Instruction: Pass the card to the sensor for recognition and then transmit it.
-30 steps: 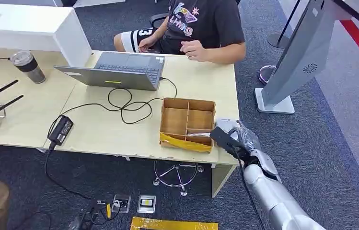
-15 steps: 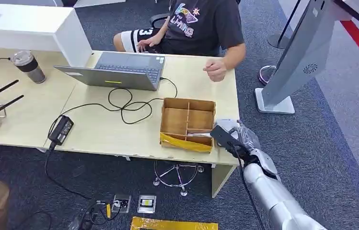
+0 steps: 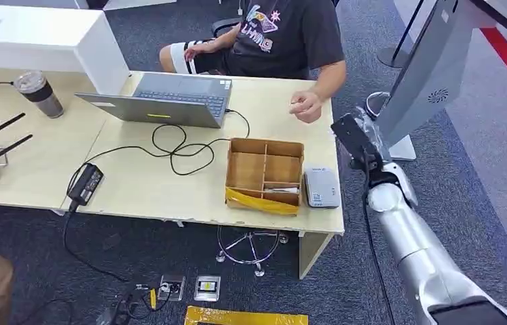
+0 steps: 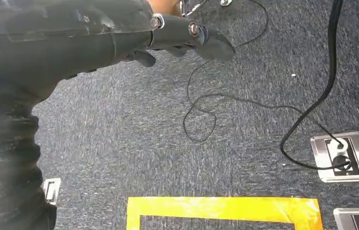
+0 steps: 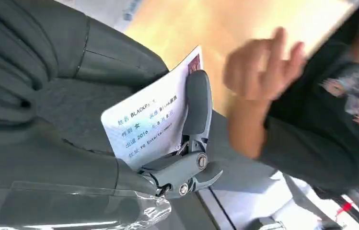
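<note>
Holding the card (image 5: 151, 125) clamped in my right hand (image 3: 359, 141), right of frame, beyond the sensor (image 3: 321, 187); handover remains, I judge.

An open grey laptop (image 3: 169, 98) sat on the pale wooden counter (image 3: 135, 179), left of a divided cardboard box (image 3: 265, 173).

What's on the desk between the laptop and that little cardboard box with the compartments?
In the head view, a looped black cable lies on the desk between the laptop and the cardboard box. Nothing else sits on that stretch.
</note>
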You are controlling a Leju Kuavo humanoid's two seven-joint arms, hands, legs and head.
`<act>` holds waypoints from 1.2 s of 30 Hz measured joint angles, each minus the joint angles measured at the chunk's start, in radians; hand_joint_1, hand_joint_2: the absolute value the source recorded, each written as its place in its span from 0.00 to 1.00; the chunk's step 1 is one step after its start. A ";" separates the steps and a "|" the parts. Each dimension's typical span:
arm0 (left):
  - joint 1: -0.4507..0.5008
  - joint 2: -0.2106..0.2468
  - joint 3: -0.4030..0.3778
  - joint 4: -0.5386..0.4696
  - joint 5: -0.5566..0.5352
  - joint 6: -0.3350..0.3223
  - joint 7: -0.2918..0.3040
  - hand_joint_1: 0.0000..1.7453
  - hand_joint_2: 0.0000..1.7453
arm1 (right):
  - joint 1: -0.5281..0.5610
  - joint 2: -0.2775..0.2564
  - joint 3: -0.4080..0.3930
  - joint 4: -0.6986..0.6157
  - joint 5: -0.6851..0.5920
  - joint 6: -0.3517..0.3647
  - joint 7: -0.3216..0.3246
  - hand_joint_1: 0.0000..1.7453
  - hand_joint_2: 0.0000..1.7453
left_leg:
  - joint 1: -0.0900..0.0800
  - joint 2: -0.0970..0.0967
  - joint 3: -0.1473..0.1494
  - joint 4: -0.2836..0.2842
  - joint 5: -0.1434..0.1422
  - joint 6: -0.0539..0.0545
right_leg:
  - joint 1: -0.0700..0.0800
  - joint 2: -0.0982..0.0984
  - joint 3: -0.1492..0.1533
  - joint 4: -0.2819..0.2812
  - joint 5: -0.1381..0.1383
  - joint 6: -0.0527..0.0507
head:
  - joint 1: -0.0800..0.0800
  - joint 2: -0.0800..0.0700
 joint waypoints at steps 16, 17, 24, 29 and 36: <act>0.002 -0.003 0.000 0.000 0.000 0.000 0.000 0.00 1.00 | -0.014 -0.020 -0.056 -0.303 -0.072 -0.010 -0.002 1.00 1.00 | 0.000 0.000 0.000 0.000 0.000 0.000 | 0.000 0.000 0.000 0.000 0.000 0.000 | 0.000 0.000; 0.003 -0.003 0.000 0.000 -0.002 -0.001 0.000 0.00 1.00 | -0.009 -0.020 -0.055 -0.328 -0.053 -0.006 0.005 1.00 1.00 | 0.000 0.000 0.000 0.000 0.000 0.000 | 0.000 0.000 0.000 0.000 0.000 0.000 | 0.000 0.000; -0.012 -0.008 0.000 0.000 -0.027 -0.013 0.009 0.00 1.00 | -0.021 0.012 -0.007 -0.418 0.156 0.009 0.052 1.00 1.00 | 0.000 0.000 -0.001 0.000 0.000 0.000 | 0.000 0.000 0.000 0.000 0.000 0.000 | 0.000 0.000; -0.030 -0.015 0.000 0.000 -0.037 -0.021 0.013 0.00 1.00 | -0.118 0.049 0.050 -0.266 0.313 -0.012 0.050 1.00 1.00 | 0.000 -0.001 -0.001 0.000 0.002 -0.002 | 0.000 -0.001 0.000 0.000 0.000 0.000 | 0.000 0.000; -0.040 -0.023 -0.002 0.000 -0.038 -0.028 0.013 0.00 1.00 | -0.184 0.080 0.121 -0.081 0.409 0.022 0.099 1.00 1.00 | 0.000 -0.002 -0.001 0.000 0.002 -0.002 | 0.000 -0.001 0.000 0.000 0.001 0.000 | 0.000 0.000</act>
